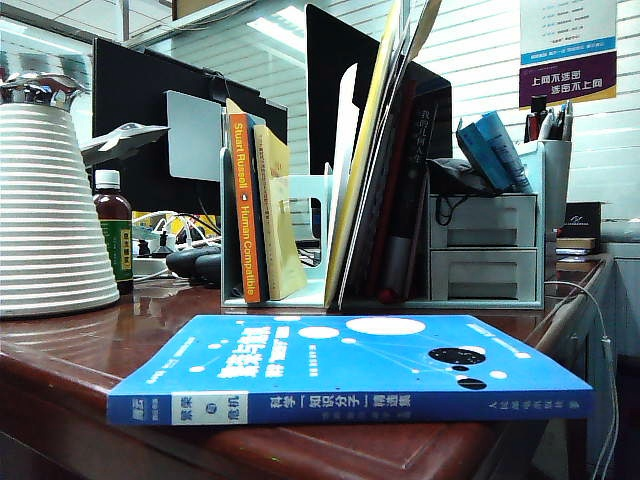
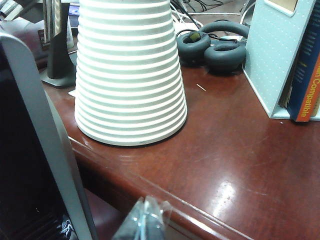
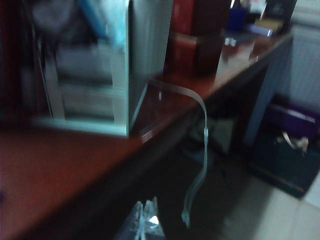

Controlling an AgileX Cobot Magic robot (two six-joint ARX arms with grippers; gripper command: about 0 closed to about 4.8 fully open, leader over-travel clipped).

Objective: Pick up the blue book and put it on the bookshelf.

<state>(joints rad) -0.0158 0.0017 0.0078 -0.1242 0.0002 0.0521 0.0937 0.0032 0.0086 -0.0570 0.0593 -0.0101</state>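
Two claws sat drawn back from the tabletop (image 1: 60,360), each showing only in its own wrist view. The left claw (image 2: 144,222) hung above the near edge, its translucent fingertips pressed together with nothing between them. The right claw (image 3: 145,222) sat beside the tabletop's edge, blurred, its fingers likewise together and empty.

The blue book (image 1: 350,370) lay flat at the front of the glossy reddish-brown tabletop, spine toward the camera, its bright cover marked with white and black circles joined by thin lines. Well behind it stood the bookshelf (image 1: 480,255), a pale teal-grey rack with thin upright panels and two small drawers on one side. An orange book (image 1: 245,210) stood upright in it beside a yellow one (image 1: 275,215); further along, thin volumes leaned at a slant.

At the left stood a white ribbed cone (image 2: 130,75), wide at the base and narrowing upward. Black padded headphones (image 2: 215,45) lay between it and the rack's dotted end panel. A small dark bottle (image 1: 113,230) with a white cap stood just behind the cone.
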